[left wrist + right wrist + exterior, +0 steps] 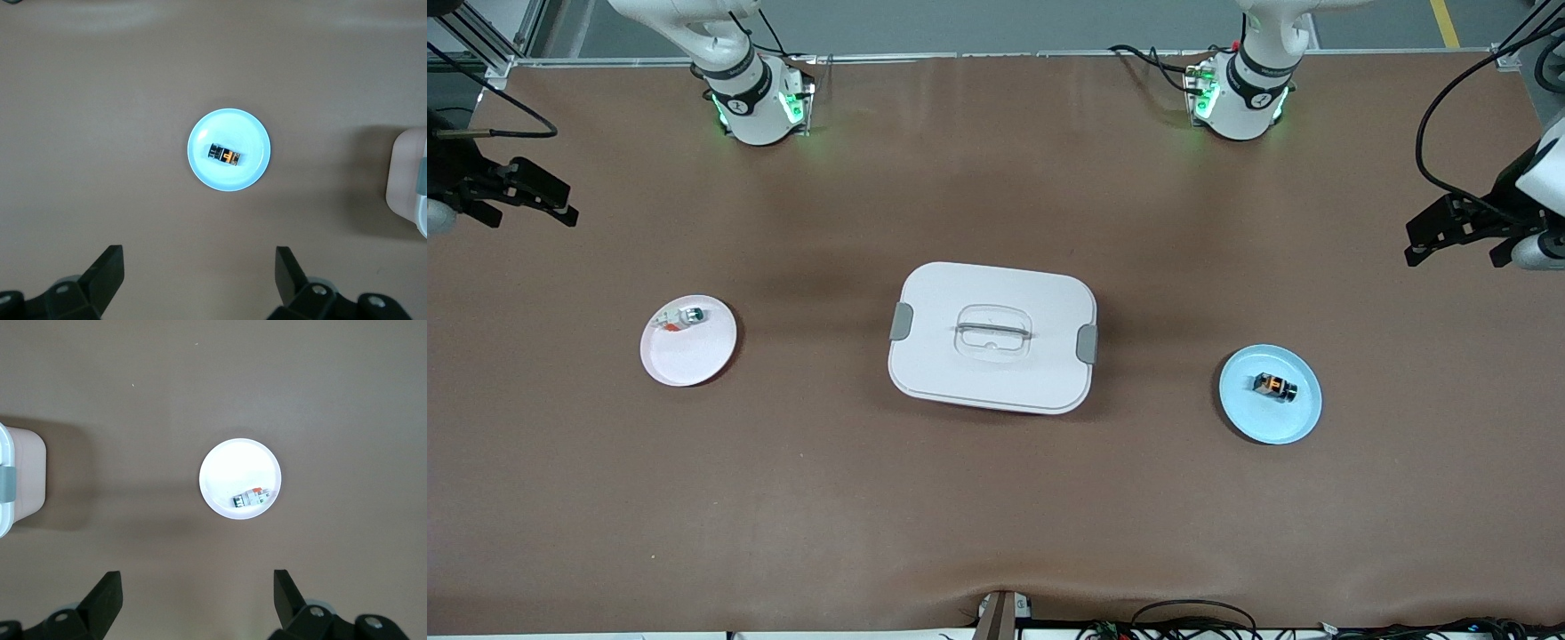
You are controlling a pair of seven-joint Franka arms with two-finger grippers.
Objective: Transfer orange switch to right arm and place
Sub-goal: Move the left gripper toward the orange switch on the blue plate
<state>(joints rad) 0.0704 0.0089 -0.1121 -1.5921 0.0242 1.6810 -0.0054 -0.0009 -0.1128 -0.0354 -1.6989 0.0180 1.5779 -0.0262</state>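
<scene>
I am the pair of arms at a brown table (996, 498), and both of my pincers hang high with nothing in them. My left gripper (1463, 233) is up in the air over the left arm's end of the table, its two black fingers (107, 277) spread wide apart and released. My right gripper (520, 194) is up over the right arm's end, its fingers (105, 599) equally wide and unclenched. The orange switch (1274, 386) lies on a light blue plate (1249, 418) toward the left arm's end of the table, close to the plate's middle and touching nothing else. It is a small black boxy part lying flat, with its orange centre piece showing on top. In the front view its long axis runs roughly along the table's length, tilted slightly, with the end toward the left arm's end of the table a little nearer the front camera. A white lidded box (992, 338) with grey side clasps sits at the table's middle. Toward the right arm's end, a white plate (685, 364) holds a whitish part with an orange-red patch (683, 318) near its rim.
</scene>
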